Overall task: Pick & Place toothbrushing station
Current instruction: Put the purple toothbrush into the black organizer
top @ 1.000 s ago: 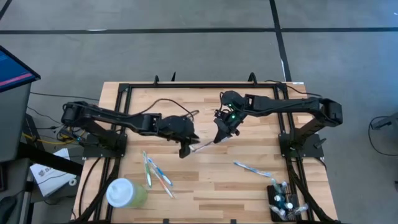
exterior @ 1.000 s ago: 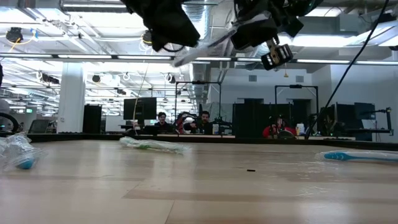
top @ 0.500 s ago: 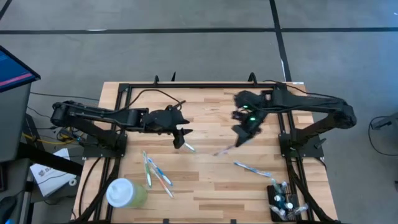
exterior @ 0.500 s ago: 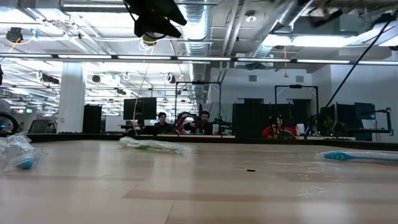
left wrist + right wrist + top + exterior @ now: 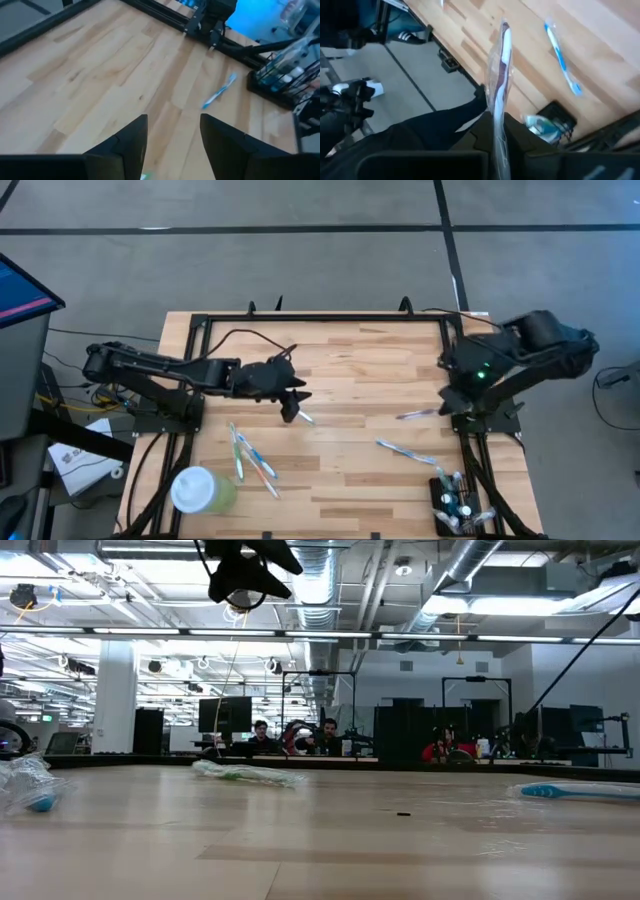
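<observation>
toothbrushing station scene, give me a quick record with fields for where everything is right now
toothbrushing station: black holder at the table's front right corner, wrapped brushes standing in it
right end effector: shut on wrapped toothbrush, raised by the table's right edge
left end effector: open, empty, above the table's left-centre
blue toothbrush: lying flat on the table, short of the station
toothbrush cluster: lying front left, beside the cup
green cup: white lid, front left corner
table: pale wood

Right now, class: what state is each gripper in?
Left gripper: open, holding nothing.
Right gripper: shut on a wrapped toothbrush.
</observation>
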You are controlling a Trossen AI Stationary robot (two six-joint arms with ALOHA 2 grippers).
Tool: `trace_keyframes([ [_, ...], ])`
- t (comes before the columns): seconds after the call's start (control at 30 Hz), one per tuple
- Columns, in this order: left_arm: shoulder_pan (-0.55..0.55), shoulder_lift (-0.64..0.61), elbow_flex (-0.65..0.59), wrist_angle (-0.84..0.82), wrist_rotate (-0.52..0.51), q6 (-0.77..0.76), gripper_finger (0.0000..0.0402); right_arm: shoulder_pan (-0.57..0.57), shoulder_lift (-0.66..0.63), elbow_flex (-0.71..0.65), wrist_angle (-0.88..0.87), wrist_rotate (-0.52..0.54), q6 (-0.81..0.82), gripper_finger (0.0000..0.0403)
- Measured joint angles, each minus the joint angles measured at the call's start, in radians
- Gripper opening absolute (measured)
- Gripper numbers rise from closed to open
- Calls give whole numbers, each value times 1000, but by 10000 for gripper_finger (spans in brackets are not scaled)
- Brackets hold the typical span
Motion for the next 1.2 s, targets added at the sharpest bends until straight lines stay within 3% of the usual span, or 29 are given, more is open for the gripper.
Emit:
trace_keyframes([
  [0.23, -48, 0, 0, 17, -4, -147, 175, 265, -3, 10, -5, 76, 168, 7],
  [0.8, -230, 0, 0, 68, -221, -358, 175, 756, 96, 10, -5, 70, 460, 18],
  [0.97, -256, 0, 0, 78, -265, -393, 175, 850, 133, 10, -5, 43, 520, 12],
  [1.2, -266, 0, 0, 87, -289, -406, 175, 865, 213, 10, 56, -21, 510, 18],
])
